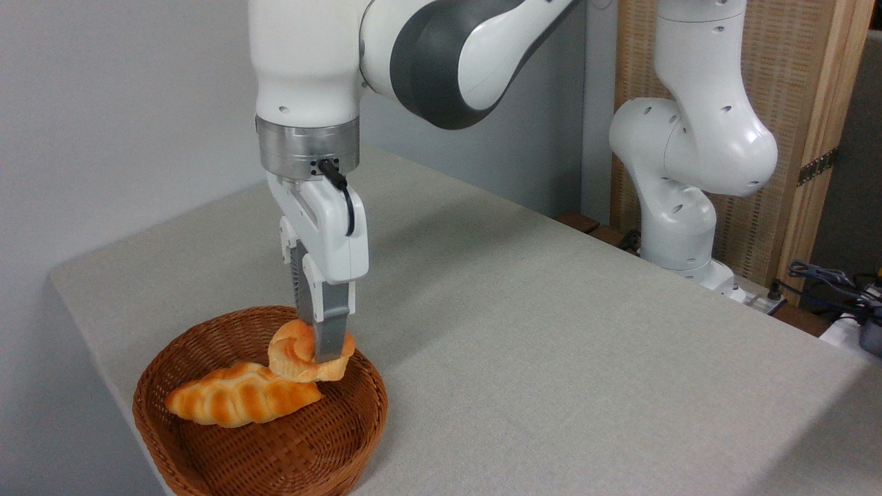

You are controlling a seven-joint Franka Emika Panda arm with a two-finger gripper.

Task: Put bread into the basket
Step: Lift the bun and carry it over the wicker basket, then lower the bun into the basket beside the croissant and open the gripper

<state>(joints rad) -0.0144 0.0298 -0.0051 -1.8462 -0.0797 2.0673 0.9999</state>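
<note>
Our tool (324,351) is clamped on the bread (298,355), one grey finger (329,331) pressed down the front of the small orange-golden bun, the other hidden behind it. We hold the bun inside the rim of the basket (207,451), above its far half; whether it rests on the weave or hangs just over it we cannot tell. Working from the left, the brown wicker basket sits at the near left corner of the tabletop (551,331), and in it lies a longer braided loaf (234,399), stretched across the basket floor. The bun's lower edge meets or overlaps the loaf's right end as the camera sees it. Above the bun, our white arm (310,62) comes straight down, its metal wrist ring and a short black cable showing above the tool. Further right the grey tabletop lies bare out to its far right edge, where the arm's white base (679,227) stands before a wood-framed panel (792,103). A tangle of cables (834,282) lies beyond that edge.
</note>
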